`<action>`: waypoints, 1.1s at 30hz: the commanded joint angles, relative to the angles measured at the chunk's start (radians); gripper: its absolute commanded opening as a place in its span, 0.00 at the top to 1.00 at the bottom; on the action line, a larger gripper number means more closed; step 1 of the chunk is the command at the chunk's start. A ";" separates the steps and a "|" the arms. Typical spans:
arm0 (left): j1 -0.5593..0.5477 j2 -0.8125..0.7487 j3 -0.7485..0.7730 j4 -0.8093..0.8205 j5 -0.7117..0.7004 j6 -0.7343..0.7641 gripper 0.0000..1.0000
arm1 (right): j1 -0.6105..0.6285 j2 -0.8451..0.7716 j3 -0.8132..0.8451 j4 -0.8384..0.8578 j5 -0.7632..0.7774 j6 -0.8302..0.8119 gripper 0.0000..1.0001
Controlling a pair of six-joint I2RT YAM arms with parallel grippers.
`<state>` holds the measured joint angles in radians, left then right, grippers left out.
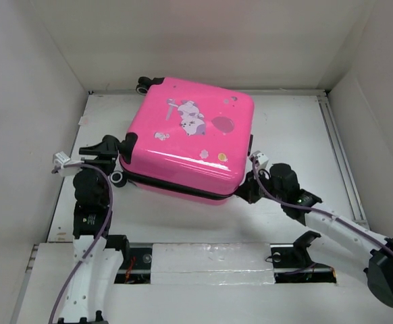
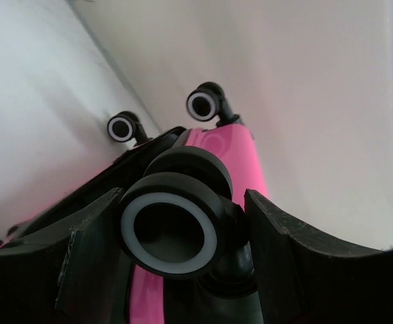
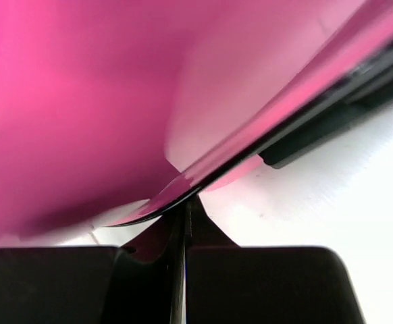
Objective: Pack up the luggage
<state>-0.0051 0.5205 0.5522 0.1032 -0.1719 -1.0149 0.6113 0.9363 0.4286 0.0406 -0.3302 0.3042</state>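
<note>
Your small glossy hot-pink hard-shell suitcase (image 1: 196,135) lies flat and zipped shut on the white table (image 1: 298,135), towards the far middle. Its printed face is turned up and it sits slightly askew to the table edges. You can see the cartoon animal print (image 1: 191,116) on top and the black zipper trim (image 1: 176,189) running along the near side. The small black wheels all point to the left, with one pair (image 1: 144,84) at the far-left corner close to the back wall. Your left gripper (image 1: 119,145) sits at the suitcase's near-left corner with its jaws spread wide. In the left wrist view a black wheel with a pale ring (image 2: 169,233) fills the gap between the two black fingers (image 2: 88,256). The pictures do not show whether the fingers press on it. Beyond it the pink shell (image 2: 244,155) runs away towards the two far wheels (image 2: 203,104). Your right gripper (image 1: 245,191) is low above the table at the near-right corner, tucked against the shell's lower edge. In the right wrist view its jaws are drawn together, with only a thin line between the fingers (image 3: 264,283). The tip of the gripper (image 3: 186,206) meets the rim of the pink shell (image 3: 82,101) just beside the dark zipper band (image 3: 318,128). You cannot tell whether anything is pinched there. The white surface (image 3: 331,202) shows beneath that corner.
</note>
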 commanded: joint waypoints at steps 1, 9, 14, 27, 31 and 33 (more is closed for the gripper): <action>-0.033 -0.079 -0.083 0.022 0.072 0.050 1.00 | -0.039 0.002 0.039 0.171 -0.009 -0.019 1.00; -0.033 0.052 -0.149 0.095 0.052 0.018 1.00 | -0.088 -0.070 0.001 0.171 0.000 -0.019 1.00; -0.033 -0.017 -0.169 0.035 -0.015 0.018 0.93 | -0.133 -0.024 0.028 0.171 -0.009 -0.019 1.00; -0.033 0.123 0.208 0.242 0.343 0.157 0.33 | -0.142 0.071 0.081 0.200 -0.035 -0.010 1.00; -0.033 0.250 0.271 0.302 0.394 0.194 0.36 | -0.142 0.125 0.108 0.209 -0.023 -0.010 1.00; -0.033 0.338 0.326 0.320 0.446 0.203 0.36 | -0.142 0.160 0.137 0.209 -0.014 -0.010 1.00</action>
<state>-0.0357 0.7448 0.8177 0.3523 0.1276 -0.8581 0.4717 1.0565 0.4778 0.0837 -0.3733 0.2913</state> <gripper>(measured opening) 0.643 0.015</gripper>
